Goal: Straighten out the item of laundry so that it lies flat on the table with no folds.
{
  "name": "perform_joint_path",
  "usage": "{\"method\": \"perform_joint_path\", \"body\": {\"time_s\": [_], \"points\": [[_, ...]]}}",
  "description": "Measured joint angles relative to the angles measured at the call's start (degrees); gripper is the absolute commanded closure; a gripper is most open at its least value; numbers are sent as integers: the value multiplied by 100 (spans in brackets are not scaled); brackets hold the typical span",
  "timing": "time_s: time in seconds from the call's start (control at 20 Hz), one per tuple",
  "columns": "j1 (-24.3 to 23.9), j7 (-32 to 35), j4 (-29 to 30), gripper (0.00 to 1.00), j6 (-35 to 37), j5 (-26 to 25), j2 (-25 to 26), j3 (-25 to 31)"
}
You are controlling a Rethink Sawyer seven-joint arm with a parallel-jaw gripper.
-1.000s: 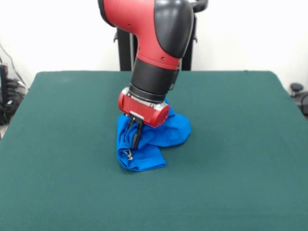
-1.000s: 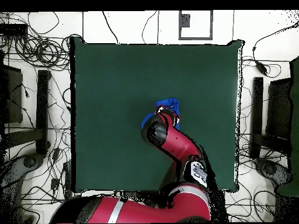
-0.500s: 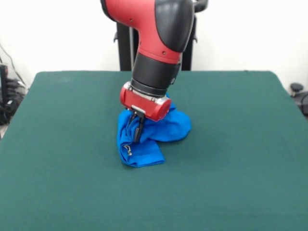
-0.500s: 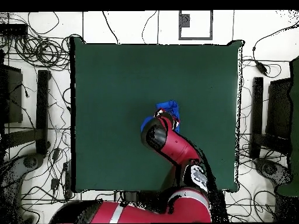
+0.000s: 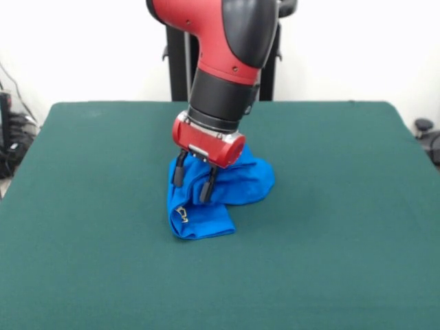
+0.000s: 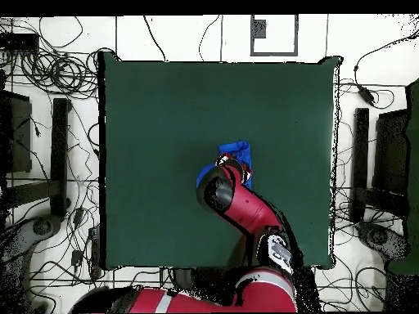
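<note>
The item of laundry (image 5: 227,192), a bright blue shirt, lies bunched and folded near the middle of the dark green table (image 5: 330,206). A small white mark shows on its lower left fold. My gripper (image 5: 192,184) hangs just above the heap's left part, open, its two black fingers spread with blue cloth behind them and nothing held. In the overhead view the arm covers most of the item of laundry (image 6: 237,150); only a blue edge shows beyond the wrist, and the gripper itself is only partly hidden there.
Green table top (image 6: 164,123) stretches wide on every side of the heap. Cables and stands (image 6: 49,147) lie on the floor around the table's edges.
The gripper was shut on the cloth at the heap's left; now its fingers have spread apart and let go, and the wrist has risen slightly. The shirt has barely shifted.
</note>
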Motion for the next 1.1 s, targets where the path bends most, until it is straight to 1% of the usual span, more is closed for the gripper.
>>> {"method": "perform_joint_path", "body": {"time_s": [0.5, 1.1], "points": [[-4, 0, 106, 0, 0, 0, -183, 5], [-309, 0, 105, 0, -86, -20, -24, 405]]}}
